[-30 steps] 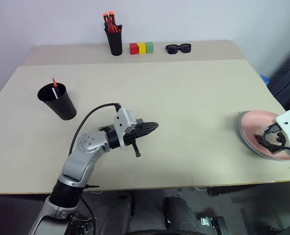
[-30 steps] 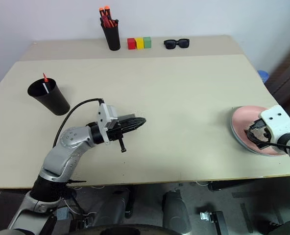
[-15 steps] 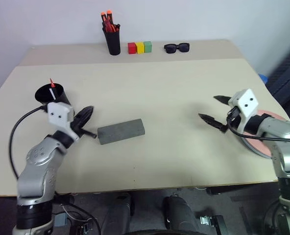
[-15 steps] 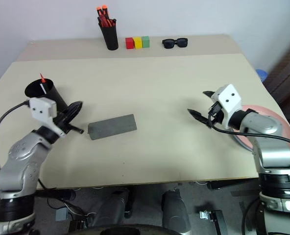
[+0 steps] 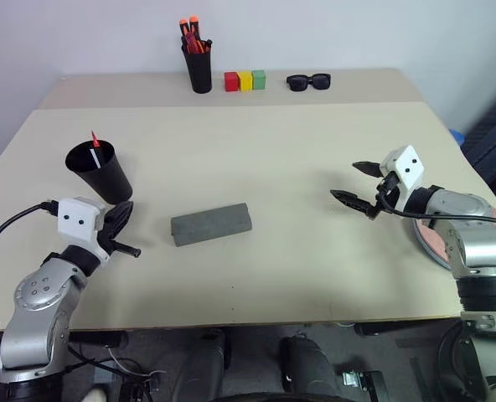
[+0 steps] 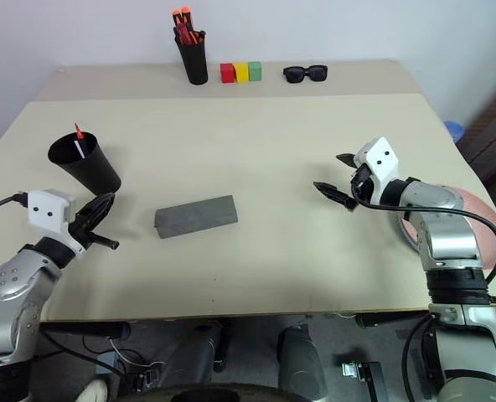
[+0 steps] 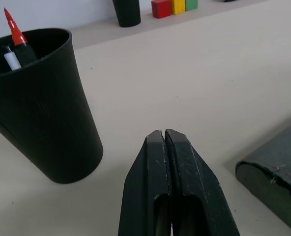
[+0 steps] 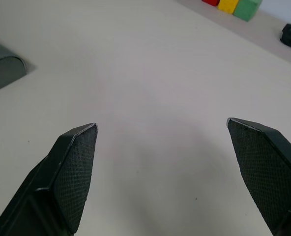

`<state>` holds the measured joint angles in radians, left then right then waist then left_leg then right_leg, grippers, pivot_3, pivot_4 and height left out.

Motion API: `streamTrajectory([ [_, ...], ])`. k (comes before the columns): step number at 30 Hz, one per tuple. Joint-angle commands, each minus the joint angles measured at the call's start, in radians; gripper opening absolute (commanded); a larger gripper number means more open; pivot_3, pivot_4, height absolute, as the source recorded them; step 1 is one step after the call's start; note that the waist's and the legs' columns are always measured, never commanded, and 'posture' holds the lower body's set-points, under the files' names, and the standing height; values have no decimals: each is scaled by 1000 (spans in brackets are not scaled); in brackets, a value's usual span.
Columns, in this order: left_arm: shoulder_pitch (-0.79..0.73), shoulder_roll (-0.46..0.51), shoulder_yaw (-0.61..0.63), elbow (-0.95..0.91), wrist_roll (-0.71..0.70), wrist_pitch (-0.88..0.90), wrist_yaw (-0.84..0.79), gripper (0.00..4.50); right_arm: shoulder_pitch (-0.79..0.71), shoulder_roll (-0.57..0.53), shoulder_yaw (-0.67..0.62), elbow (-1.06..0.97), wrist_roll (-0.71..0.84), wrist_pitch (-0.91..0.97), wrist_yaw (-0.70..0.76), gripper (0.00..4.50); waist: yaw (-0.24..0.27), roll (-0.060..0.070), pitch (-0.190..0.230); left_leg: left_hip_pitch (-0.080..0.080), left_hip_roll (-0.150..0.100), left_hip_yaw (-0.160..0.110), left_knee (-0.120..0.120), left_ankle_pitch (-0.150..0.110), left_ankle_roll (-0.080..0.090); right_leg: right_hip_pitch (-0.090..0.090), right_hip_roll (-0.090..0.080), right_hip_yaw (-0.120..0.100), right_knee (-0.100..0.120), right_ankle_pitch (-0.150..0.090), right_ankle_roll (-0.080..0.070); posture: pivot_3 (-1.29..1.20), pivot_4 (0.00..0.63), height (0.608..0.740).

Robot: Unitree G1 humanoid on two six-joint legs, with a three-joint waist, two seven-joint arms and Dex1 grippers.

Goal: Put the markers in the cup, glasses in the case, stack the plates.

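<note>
Table middle holds the case | case shut | left fingers together | right fingers apart

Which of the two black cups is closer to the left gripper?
The wide tapered black cup beside the left gripper, holding the markers; the narrow pen holder stands at the table's far edge.
</note>
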<state>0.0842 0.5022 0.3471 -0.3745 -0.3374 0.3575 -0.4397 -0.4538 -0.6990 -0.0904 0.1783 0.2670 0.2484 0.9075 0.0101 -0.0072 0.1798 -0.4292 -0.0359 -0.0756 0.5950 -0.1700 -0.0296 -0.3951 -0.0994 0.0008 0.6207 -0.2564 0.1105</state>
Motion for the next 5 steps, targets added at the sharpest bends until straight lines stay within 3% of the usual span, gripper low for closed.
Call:
streamTrajectory([
  [1,4,2,29,-49,-6,-18,12,0,-20,9,-3,2,-1,-27,-1,4282,0,0,0,0,0,0,0,0,0,0,0,0,0,0,0,0,150,740],
  [5,-5,-3,21,-53,-6,-14,24,0,-43,22,5,38,-14,-45,0,4282,0,0,0,0,0,0,0,0,0,0,0,0,0,0,0,0,150,740],
])
